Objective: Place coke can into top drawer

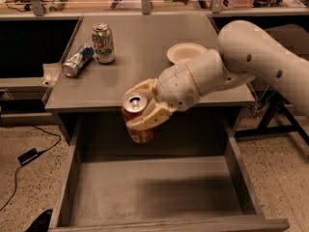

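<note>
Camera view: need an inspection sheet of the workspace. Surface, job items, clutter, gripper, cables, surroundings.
Surface: grey cabinet top, flat; all loose items sit on its back half.
Job's things: coke can is in the air just in front of the cabinet's front edge, above the top drawer; the drawer is pulled open.
Clutter: white-green can upright; silver-blue can on its side by the left edge; white bowl.
Grippers: gripper shut on the coke can, over the drawer's rear part.
Cables: black cable with a small box, on the floor at left.
Surroundings: speckled floor around the cabinet.
</note>
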### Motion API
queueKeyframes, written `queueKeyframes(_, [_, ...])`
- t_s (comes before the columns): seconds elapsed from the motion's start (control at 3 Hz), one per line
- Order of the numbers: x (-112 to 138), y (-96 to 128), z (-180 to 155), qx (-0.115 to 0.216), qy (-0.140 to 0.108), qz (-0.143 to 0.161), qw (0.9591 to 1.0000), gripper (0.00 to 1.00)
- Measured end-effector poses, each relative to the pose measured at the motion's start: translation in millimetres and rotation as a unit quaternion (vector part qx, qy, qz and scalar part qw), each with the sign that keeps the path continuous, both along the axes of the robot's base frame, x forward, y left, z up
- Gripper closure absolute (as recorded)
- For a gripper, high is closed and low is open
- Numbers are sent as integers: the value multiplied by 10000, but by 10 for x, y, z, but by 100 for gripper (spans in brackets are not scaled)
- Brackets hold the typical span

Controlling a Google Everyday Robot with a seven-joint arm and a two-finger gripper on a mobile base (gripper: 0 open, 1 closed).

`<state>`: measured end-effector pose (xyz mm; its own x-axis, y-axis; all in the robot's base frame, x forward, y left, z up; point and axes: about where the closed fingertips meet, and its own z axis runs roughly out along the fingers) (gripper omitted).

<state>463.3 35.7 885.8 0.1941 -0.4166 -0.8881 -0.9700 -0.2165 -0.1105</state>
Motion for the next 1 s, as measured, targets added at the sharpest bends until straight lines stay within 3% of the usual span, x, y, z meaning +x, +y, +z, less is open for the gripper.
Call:
queueKeyframes(0.33, [-223,-296,-406,-547,344,-350,9973,100])
queueKeyframes(0.67, [-287,-308,-497,-623,440,-342,9965,100])
queueKeyframes(1.0, [-273,-172,-683,44,509,-226,9984,100])
